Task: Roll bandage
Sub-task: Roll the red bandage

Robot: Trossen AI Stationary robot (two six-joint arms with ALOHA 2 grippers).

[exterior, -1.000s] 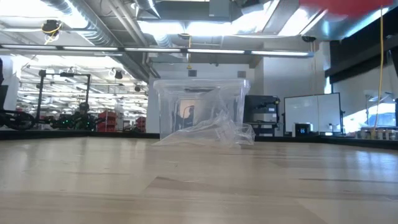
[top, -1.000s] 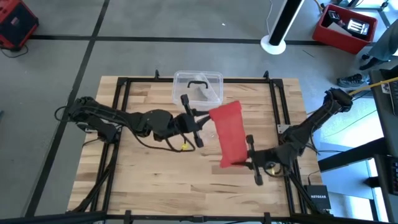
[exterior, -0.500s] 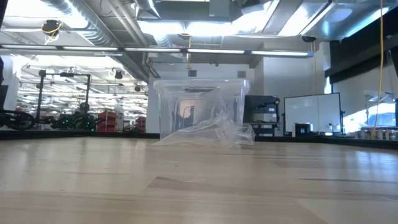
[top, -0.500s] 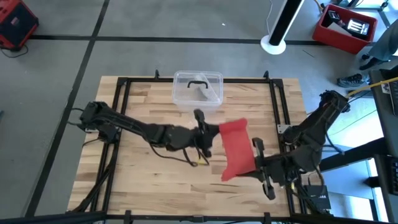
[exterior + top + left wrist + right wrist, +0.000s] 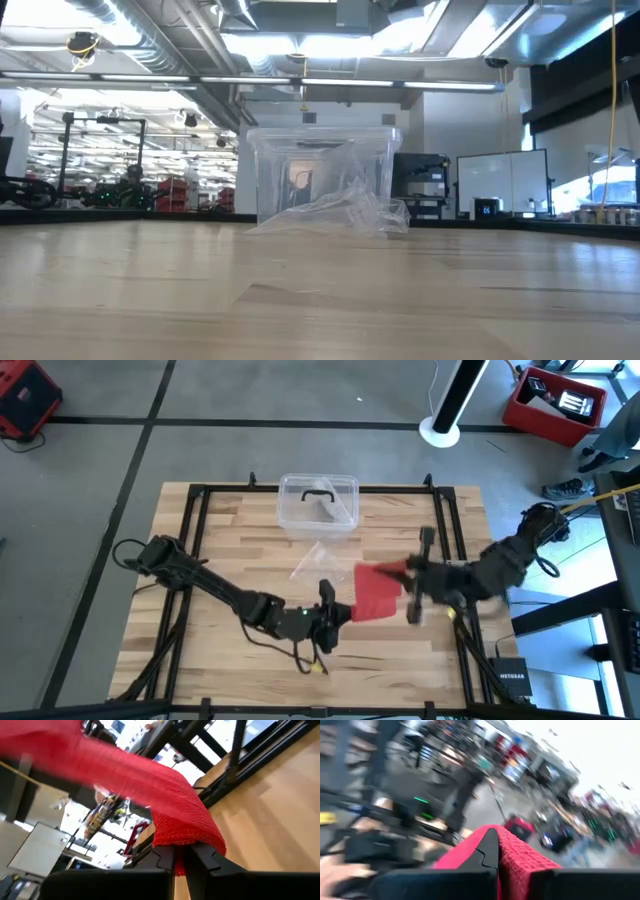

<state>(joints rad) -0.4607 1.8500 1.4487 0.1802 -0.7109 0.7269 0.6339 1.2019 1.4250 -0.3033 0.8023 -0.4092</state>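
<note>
Overhead and wrist views of a two-arm rig holding one bandage (image 5: 376, 592) above a wooden tabletop (image 5: 230, 540).

One red fabric strip is present. It hangs in the air between the two arms, over the right-of-centre part of the tabletop, clear of the wood. In the high view it appears as a short, broad red patch, its far end toward the right arm and its near end toward the left arm.

Two tools are at work, one on each end of the strip. The left tool (image 5: 327, 614) reaches in from the left side, low across the near half of the tabletop, and its fingers are pressed together on the near end of the bandage; the left wrist view shows the red weave (image 5: 165, 800) pinched in the narrow slot between the two dark fingers (image 5: 202, 857), with the rest of the strip rising away from them. The right tool (image 5: 412, 582) reaches in from the right edge, and its fingers are likewise clamped on the far end; the right wrist view shows red fabric (image 5: 520, 857) draped over and between its fingers (image 5: 487, 852).

One clear plastic box (image 5: 318, 503) with a black handle stands at the far middle of the tabletop, well apart from the bandage. One crumpled clear plastic sheet (image 5: 345, 205) lies just in front of the box, seen also in the low view, where neither arm appears.
</note>
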